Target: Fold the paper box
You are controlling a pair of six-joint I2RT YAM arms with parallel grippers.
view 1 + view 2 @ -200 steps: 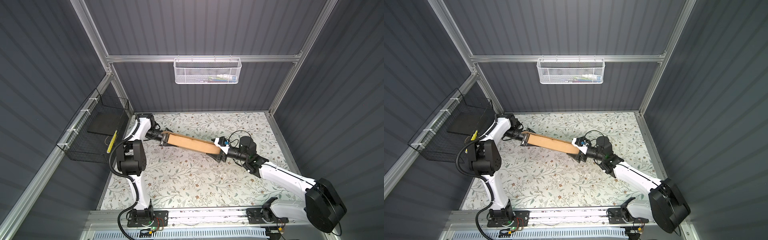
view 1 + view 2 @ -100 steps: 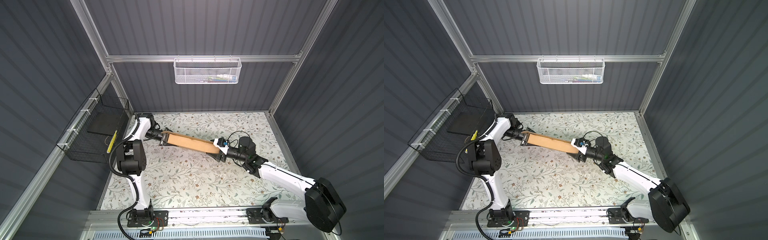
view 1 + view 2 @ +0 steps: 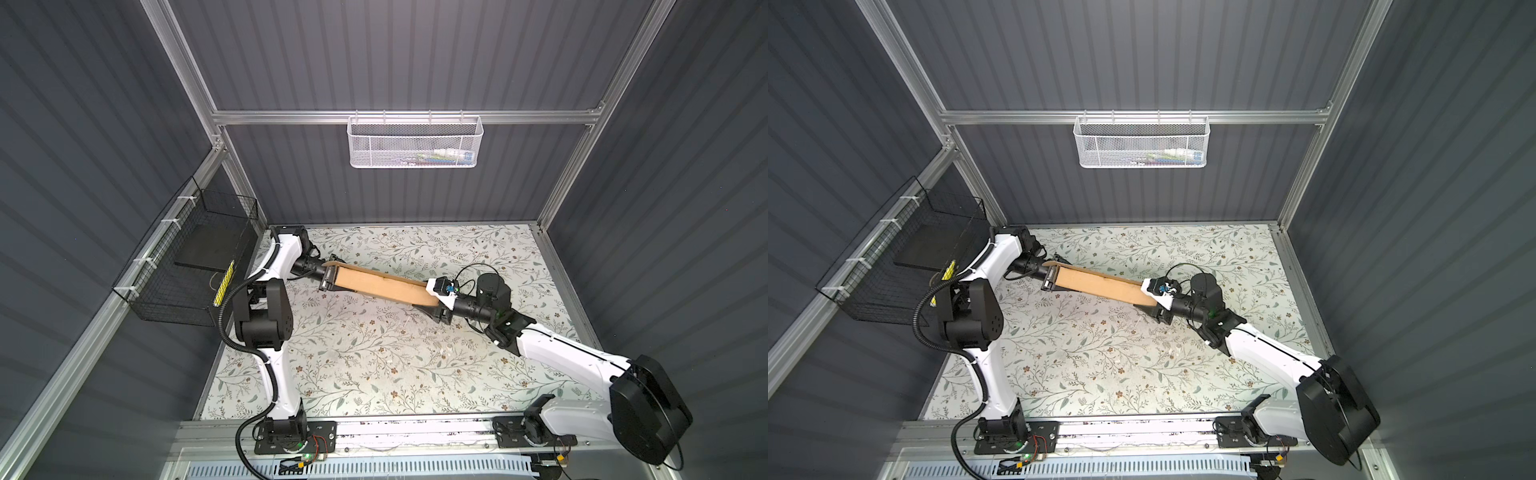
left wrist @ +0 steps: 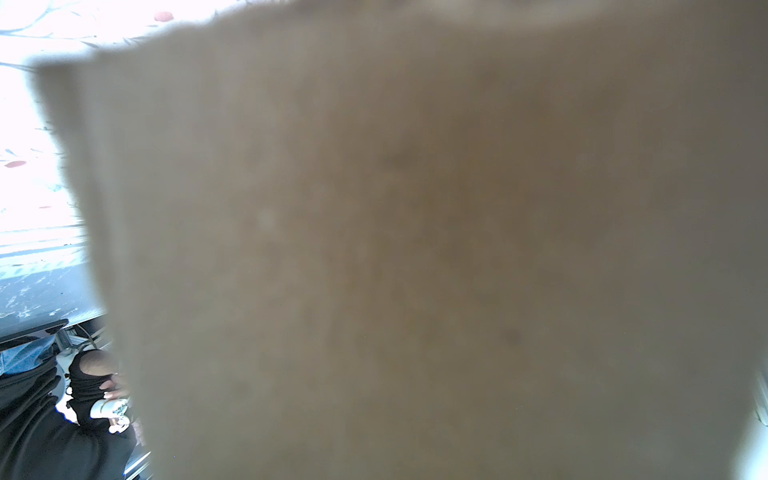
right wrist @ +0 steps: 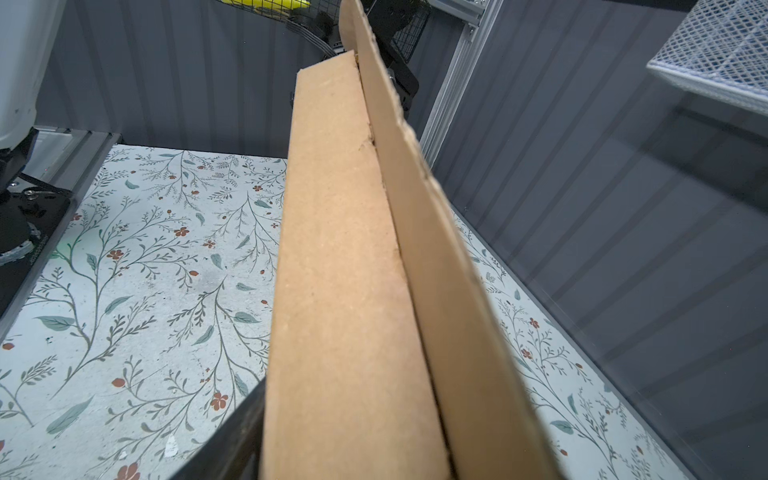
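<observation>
The paper box (image 3: 382,286) is a flat brown cardboard mailer held on edge above the table, running from left to right in both top views (image 3: 1100,284). My left gripper (image 3: 328,279) is shut on its left end, and the cardboard (image 4: 415,249) fills the left wrist view. My right gripper (image 3: 437,302) straddles the box's right end. In the right wrist view the box (image 5: 340,291) runs away from the camera with a loose flap (image 5: 436,249) alongside. One dark finger (image 5: 232,436) lies against its side. The other finger is hidden behind the cardboard.
A black wire basket (image 3: 195,257) hangs on the left wall beside the left arm. A white mesh basket (image 3: 415,141) hangs on the back wall. The floral table cover (image 3: 374,365) lies below the box, with the arms' base rail (image 3: 395,428) along the front edge.
The right gripper's jaws have drawn in around the box's right end. The box and the left arm have stayed where they were.
</observation>
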